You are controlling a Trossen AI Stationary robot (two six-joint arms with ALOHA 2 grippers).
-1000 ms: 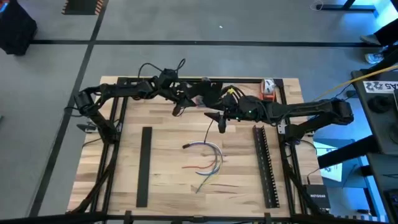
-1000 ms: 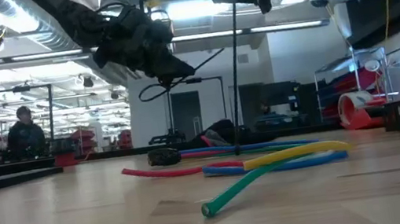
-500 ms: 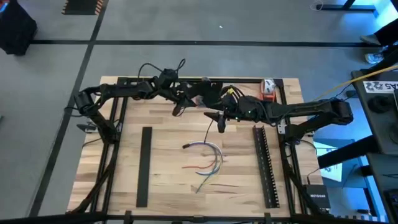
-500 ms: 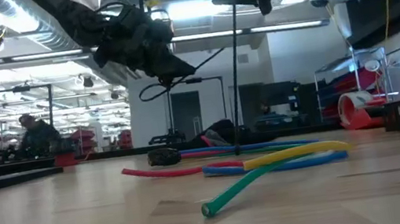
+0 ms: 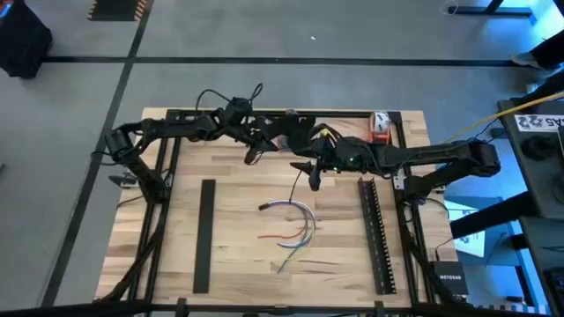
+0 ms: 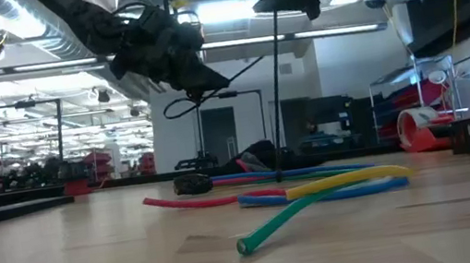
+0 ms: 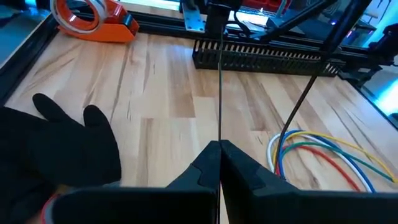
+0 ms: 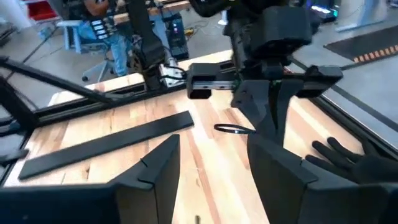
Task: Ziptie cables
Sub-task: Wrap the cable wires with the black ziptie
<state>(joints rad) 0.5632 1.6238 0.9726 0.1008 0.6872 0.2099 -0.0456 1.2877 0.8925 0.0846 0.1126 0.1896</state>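
The cables [image 5: 295, 227] lie loose in a curved bunch at the table's [image 5: 238, 202] centre, untouched. Bare wood surrounds them; a black slotted bar [image 5: 374, 233] lies to one side and a flat black bar [image 5: 204, 233] to the other. The left gripper [image 5: 250, 155], raised behind the cables, is clenched on a thin dark strand [image 7: 219, 93]. The right gripper [image 5: 311, 171], raised just beside it, is released.
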